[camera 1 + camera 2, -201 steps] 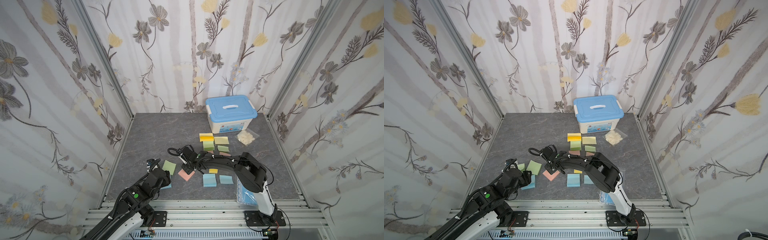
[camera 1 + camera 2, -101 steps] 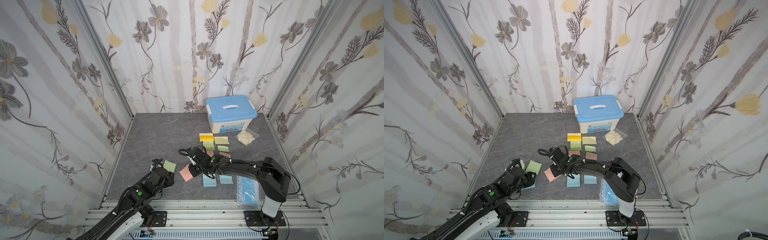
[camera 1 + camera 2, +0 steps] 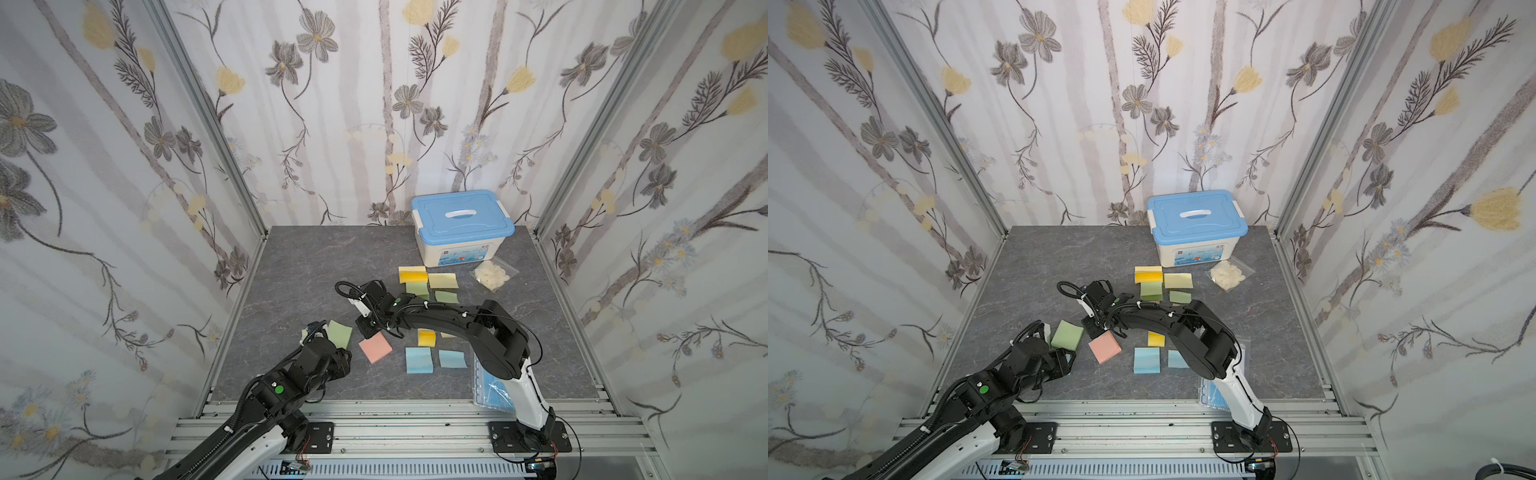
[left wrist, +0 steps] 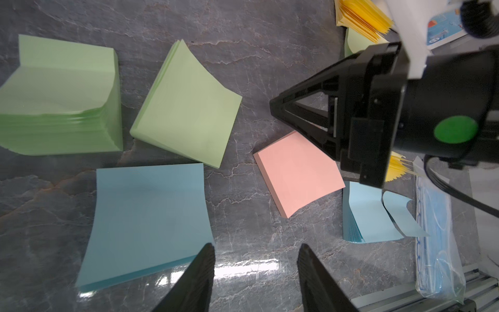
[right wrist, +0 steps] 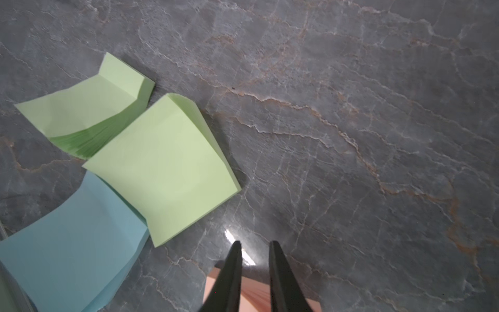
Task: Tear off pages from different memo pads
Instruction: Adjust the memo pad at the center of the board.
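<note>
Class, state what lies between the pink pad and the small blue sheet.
A blue pad lies between the pink pad and the small blue sheet, shown in both top views.

Pink pad (image 3: 375, 347) lies skewed, flat, between green pad (image 3: 340, 333) and blue pad (image 3: 419, 360).

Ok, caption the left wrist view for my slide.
Left gripper open; right gripper at the pink memo pad, a green pad and a blue pad nearby.
</note>
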### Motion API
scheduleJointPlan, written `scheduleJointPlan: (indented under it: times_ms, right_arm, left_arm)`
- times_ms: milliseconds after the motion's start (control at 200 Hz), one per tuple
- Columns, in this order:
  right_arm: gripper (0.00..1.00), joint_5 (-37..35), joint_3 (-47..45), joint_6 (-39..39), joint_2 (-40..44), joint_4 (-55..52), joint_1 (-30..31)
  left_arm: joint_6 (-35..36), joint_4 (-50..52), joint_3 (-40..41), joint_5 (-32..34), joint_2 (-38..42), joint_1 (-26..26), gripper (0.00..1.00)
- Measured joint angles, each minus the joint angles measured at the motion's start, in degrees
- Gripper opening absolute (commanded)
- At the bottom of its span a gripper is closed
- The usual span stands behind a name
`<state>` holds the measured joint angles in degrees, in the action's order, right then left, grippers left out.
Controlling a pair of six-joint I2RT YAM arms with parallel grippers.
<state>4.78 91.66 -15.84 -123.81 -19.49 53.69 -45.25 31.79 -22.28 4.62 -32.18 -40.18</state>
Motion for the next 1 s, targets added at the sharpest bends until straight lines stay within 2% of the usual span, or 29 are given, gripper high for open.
scheduleJointPlan:
  times_ms: [360,734,874,999]
  right_arm:
    - [0.21,0.5,-7.6,-0.7,3.3,-1.4,-2.6]
    - [0.22,1.5,-23.6,-4.2,17.5,-0.2,-1.2]
    - [0.32,2.7,-28.1,-5.5,22.3,0.4,0.3]
    - [0.44,-0.4,-30.3,-5.6,27.0,1.4,-0.2]
  left_arm:
    - [0.3,-1.4,0.1,-0.4,-2.1,0.0,0.53]
    - [2.8,-6.4,0.5,-5.5,-7.7,0.0,0.68]
    - [5.6,-9.6,0.5,-8.5,-11.8,-0.2,0.74]
    - [7.3,-12.2,0.4,-10.8,-15.2,-0.3,0.76]
